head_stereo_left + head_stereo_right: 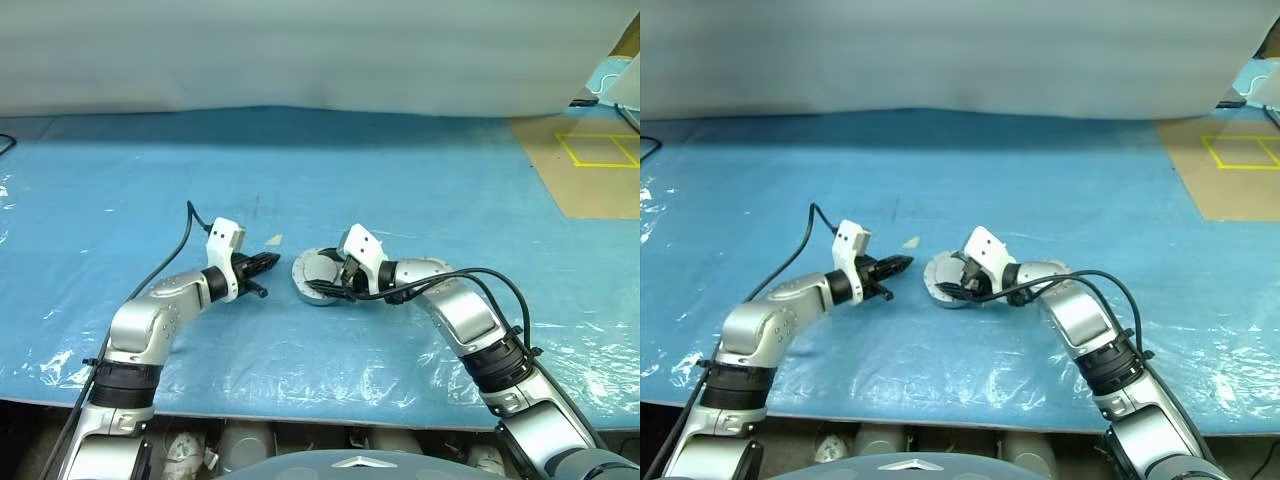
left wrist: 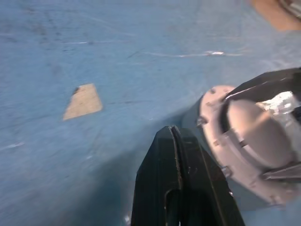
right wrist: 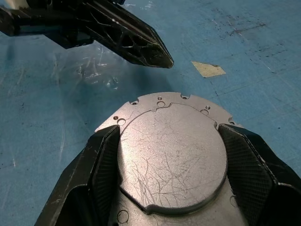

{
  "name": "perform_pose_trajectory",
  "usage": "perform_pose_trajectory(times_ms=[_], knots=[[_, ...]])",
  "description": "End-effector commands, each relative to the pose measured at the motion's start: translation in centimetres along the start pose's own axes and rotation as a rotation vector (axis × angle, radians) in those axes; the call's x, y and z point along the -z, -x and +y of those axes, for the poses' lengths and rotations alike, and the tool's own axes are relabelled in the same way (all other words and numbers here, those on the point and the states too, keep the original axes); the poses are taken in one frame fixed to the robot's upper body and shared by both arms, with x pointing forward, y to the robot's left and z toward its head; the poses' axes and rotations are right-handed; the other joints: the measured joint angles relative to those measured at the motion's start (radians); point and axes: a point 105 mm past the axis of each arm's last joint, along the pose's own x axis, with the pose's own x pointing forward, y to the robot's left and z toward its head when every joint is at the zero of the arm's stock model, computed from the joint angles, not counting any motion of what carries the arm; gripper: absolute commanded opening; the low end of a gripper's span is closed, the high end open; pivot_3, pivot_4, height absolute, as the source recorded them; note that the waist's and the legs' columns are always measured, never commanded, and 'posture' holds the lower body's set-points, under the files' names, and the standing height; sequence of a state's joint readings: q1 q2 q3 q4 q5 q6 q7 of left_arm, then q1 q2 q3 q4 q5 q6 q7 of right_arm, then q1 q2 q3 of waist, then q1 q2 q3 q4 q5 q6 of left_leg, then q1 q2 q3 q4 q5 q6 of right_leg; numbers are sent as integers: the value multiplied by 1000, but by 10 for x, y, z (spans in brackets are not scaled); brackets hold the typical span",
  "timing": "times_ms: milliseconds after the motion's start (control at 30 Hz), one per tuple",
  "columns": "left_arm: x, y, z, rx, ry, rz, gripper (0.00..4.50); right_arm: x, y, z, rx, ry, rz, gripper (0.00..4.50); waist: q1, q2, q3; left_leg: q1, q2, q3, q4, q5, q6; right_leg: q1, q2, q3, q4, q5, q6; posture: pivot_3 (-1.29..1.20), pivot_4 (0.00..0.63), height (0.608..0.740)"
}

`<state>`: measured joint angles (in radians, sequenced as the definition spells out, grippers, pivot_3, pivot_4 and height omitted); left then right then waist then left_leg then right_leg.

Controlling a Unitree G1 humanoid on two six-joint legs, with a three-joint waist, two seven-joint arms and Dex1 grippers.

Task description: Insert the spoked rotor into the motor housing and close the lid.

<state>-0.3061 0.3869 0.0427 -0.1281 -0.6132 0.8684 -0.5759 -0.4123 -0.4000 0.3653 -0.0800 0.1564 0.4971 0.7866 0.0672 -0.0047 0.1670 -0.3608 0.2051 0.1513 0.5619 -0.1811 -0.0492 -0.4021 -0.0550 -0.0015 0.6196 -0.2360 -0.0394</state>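
On a worktop (image 1: 400,180) covered in blue sheeting, the robot's right gripper (image 3: 169,155) clasps a round grey motor housing (image 1: 318,277) near the middle of the surface, one black finger pressed against each side of its raised circular face. That face, the lid (image 3: 171,157), is a plain scratched metal disc lying flat on a wider flange dotted with small holes around its rim; from the wrist camera the lid appears shut over the housing, with nothing of the interior to be seen. The housing sits low at the sheeting, though whether it rests on it or is held just clear cannot be told. To the housing's left, the left gripper (image 1: 268,263) hangs near it with its two dark fingers pressed together to a point and holding nothing, aimed across toward the housing and stopping short of its rim with a gap of blue sheeting between them; the same pointed tip shows in the right wrist view above the flange. A small pale scrap (image 2: 83,100), roughly four-sided and resembling tape or paper, lies flat on the sheeting just beyond the two grippers. At the far right edge of the worktop a brown floor panel (image 1: 590,170) carries yellow line markings.
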Motion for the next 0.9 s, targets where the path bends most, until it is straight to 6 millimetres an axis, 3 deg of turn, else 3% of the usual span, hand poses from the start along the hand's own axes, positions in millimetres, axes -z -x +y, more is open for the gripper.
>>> perform_pose_trajectory(times_ms=[33,233,567,733,900], knots=[[-15,0,-5,49,8,-32,0,24,-1,0,20,-62,80,2959,0,0,0,0,0,0,0,0,0,0,0,0,0,0,0,0,150,740],[-10,-7,-14,127,35,8,0,22,-3,0,25,-65,73,2959,0,0,0,1,0,0,0,0,0,1,0,0,0,0,0,0,150,740],[15,-17,-29,165,10,123,0,21,-4,2,16,-78,61,2959,-2,0,0,0,0,0,-1,0,0,0,0,0,-1,-1,2,0,150,740],[23,-17,-30,151,1,165,0,10,-3,-3,30,-126,-6,2959,-2,0,0,1,1,0,-2,0,0,1,0,0,-2,-3,6,0,150,740],[25,-17,-30,151,-4,170,0,4,4,-5,33,-106,-40,4469,4,0,0,0,0,0,-3,0,0,0,-1,0,-3,-4,7,0,150,740]])
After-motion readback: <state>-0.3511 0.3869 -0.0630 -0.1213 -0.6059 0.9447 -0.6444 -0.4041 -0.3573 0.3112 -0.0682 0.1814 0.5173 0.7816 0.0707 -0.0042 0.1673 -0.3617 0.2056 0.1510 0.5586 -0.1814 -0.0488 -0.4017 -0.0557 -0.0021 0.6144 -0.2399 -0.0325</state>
